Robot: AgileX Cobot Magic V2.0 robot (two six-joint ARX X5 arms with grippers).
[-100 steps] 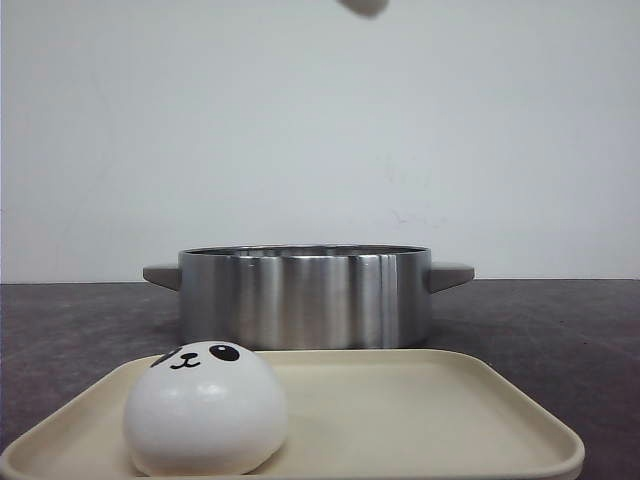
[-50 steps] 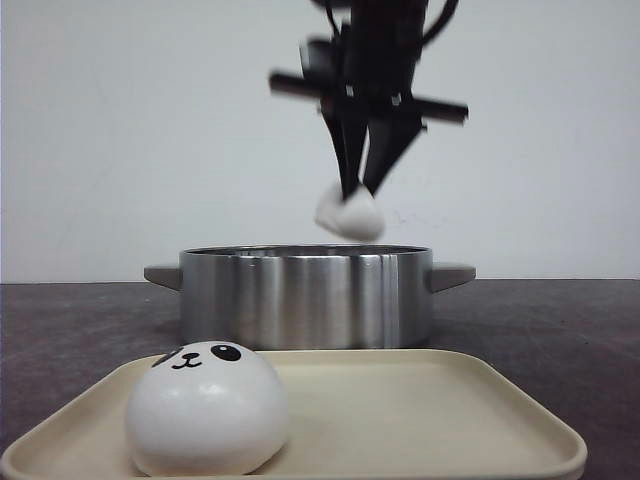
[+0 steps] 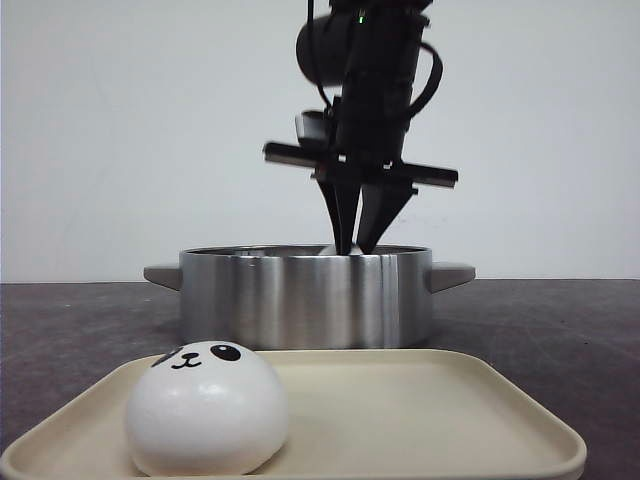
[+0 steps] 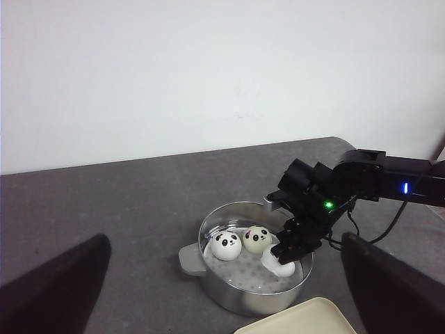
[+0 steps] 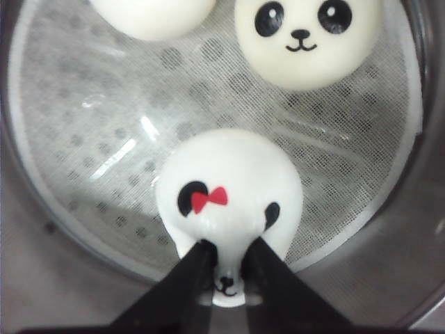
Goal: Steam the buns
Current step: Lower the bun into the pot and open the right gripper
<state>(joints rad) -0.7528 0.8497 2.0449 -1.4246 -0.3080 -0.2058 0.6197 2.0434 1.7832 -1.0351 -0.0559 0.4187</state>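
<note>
- We see the right gripper (image 5: 226, 261) pinching a red-bowed bun (image 5: 229, 191) inside the steel pot (image 3: 305, 298); 2 buns (image 4: 227, 245) sit beside it
- 1 bun (image 3: 207, 408) rests on the tray (image 3: 430, 410); left gripper's state: we cannot tell

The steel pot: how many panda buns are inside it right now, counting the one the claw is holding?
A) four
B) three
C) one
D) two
B: in the left wrist view two buns sit in the pot, and the right gripper holds a third bun inside it.
</note>
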